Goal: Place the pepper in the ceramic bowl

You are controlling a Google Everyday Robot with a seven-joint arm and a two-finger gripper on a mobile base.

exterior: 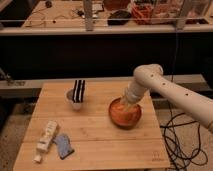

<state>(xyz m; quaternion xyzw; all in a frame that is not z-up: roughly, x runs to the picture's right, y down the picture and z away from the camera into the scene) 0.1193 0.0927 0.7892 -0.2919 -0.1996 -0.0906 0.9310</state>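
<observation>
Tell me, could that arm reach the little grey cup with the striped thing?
Probably yes: the gripper sits down in the ceramic bowl, and nothing stands between that bowl and the cup.

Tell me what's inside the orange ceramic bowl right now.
The gripper reaches down into the ceramic bowl, toward its right side. It covers whatever lies beneath it, so the pepper cannot be seen.
</observation>
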